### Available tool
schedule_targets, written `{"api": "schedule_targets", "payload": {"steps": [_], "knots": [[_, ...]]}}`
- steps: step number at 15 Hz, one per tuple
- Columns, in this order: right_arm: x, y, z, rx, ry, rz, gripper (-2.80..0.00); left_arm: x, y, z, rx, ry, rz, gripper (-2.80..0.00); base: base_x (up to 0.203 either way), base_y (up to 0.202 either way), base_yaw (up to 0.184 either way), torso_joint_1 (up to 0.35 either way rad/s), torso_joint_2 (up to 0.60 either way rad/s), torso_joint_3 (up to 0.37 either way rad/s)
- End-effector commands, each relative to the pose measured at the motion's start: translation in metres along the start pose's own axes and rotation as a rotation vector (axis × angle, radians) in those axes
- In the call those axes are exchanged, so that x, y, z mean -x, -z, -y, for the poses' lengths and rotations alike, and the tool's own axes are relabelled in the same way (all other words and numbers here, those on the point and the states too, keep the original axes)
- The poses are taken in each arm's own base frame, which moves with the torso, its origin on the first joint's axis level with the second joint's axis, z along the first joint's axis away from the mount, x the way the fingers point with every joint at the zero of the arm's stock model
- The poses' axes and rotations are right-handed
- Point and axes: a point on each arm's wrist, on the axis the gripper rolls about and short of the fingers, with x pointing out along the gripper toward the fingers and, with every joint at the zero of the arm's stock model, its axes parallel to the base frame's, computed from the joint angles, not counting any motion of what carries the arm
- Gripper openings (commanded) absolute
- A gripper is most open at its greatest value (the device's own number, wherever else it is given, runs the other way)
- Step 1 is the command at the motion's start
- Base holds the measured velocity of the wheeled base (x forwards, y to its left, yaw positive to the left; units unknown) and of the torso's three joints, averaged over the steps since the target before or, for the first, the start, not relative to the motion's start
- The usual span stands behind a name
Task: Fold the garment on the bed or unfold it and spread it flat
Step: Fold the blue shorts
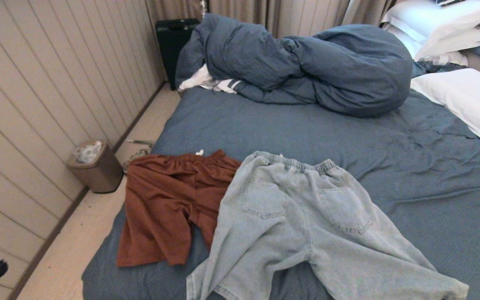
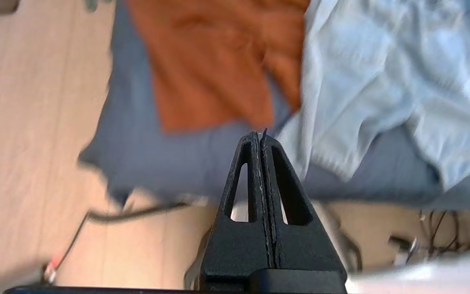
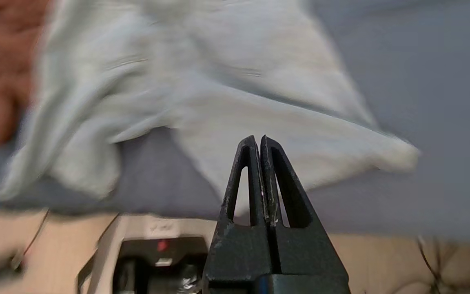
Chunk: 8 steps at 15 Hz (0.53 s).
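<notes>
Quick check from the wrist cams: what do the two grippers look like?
Both match. The left gripper and right gripper are matte black plastic: two tapered jaws, each with a long triangular cut-out, widening into a blocky black base. The right one shows pale scuffs along its inner edges. No markings or cables are visible on either.

Waste bin (image 1: 95, 166), brown, on wood floor (image 1: 94, 225) beside panelled wall (image 1: 48, 91); crumpled white liner inside. Black suitcase (image 1: 173, 46) upright in far corner, against beige curtains (image 1: 265, 12). Dark cable (image 2: 129, 212) lying on floor below bed edge.
</notes>
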Motion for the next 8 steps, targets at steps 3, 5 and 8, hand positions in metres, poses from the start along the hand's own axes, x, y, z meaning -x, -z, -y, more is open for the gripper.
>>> {"api": "schedule_targets", "payload": {"steps": [3, 5, 8], "knots": [[0.031, 0.049, 0.017, -0.075, 0.145, 0.077, -2.8, 0.025, 0.053, -0.008, 0.007, -0.026, 0.003, -2.8, 0.0, 0.0, 0.0, 0.0, 0.0, 0.0], [0.032, 0.07, 0.018, -0.085, 0.213, 0.109, -2.8, 0.032, 0.07, -0.01, 0.018, -0.054, 0.047, -2.8, 0.0, 0.0, 0.0, 0.0, 0.0, 0.0], [0.019, 0.093, 0.022, -0.131, 0.267, 0.088, -2.8, 0.024, 0.096, -0.014, 0.077, -0.184, -0.034, -2.8, 0.0, 0.0, 0.0, 0.0, 0.0, 0.0]]}}
